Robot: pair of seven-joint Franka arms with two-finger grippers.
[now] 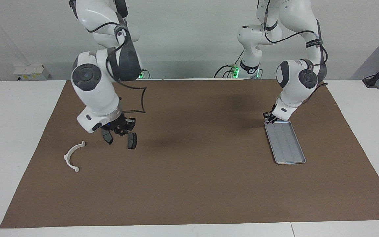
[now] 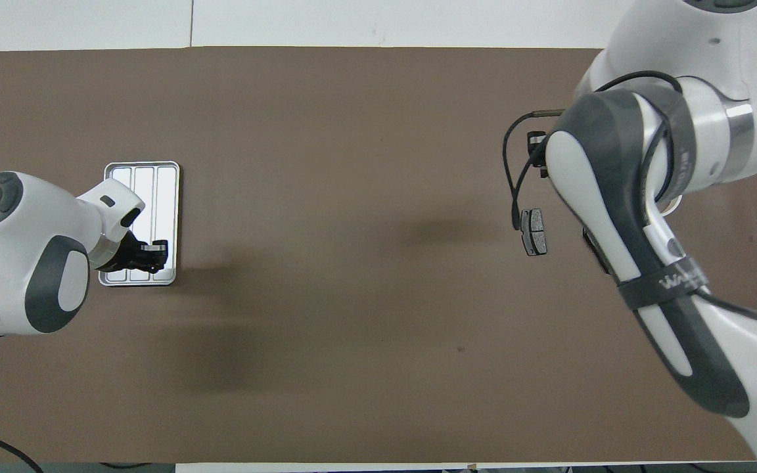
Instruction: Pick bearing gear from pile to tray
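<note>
While low over the tray, left fingers unreadable; right fingers likewise, over brake-pad plate.

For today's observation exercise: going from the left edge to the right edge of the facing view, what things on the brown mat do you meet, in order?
white curved bracket → right gripper → dark grey brake-pad plate → left gripper at the tray's robot-side end → tray.

Brown mat on white table
</note>
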